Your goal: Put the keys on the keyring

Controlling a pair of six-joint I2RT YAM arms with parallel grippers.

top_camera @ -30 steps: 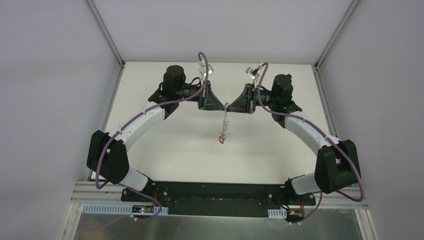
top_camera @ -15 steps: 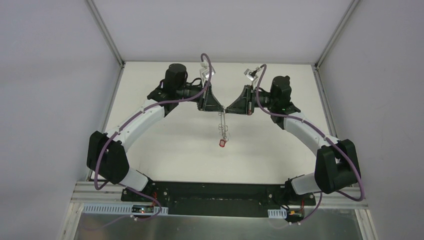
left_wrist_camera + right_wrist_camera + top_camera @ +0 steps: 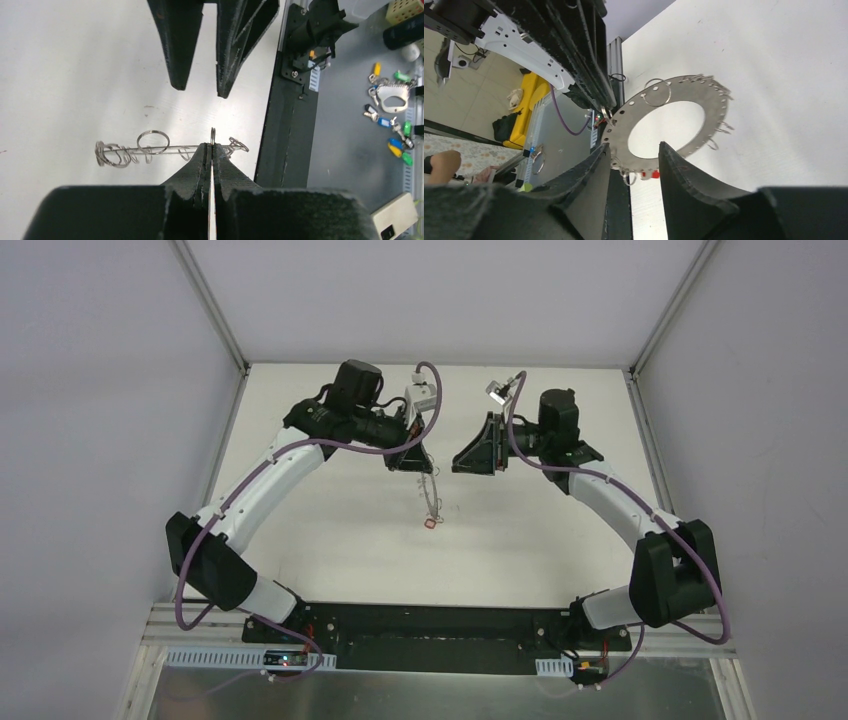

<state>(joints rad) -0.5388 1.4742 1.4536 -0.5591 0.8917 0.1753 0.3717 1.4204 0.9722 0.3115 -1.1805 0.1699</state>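
The keyring (image 3: 430, 498), a wide flat grey metal ring rimmed with small wire loops, hangs above the white table from my left gripper (image 3: 415, 468), which is shut on its top edge. In the left wrist view the keyring (image 3: 150, 149) shows edge-on in the shut left gripper (image 3: 212, 146). A key with a red head (image 3: 430, 524) dangles at the ring's bottom. My right gripper (image 3: 458, 464) stands open just right of the ring, apart from it. In the right wrist view the keyring (image 3: 624, 127) faces the open right gripper (image 3: 635, 147), with the red key (image 3: 653, 174) below it.
A black base rail (image 3: 290, 100) runs along the table's near edge. Beyond it, on a grey bench, lie several spare coloured keys (image 3: 392, 102). Grey walls and metal posts (image 3: 215, 310) close in the white table (image 3: 330, 530) at the left, right and back.
My right gripper has opened and let go of the keyring. My left arm has carried the ring left, and it now hangs from the left gripper alone.
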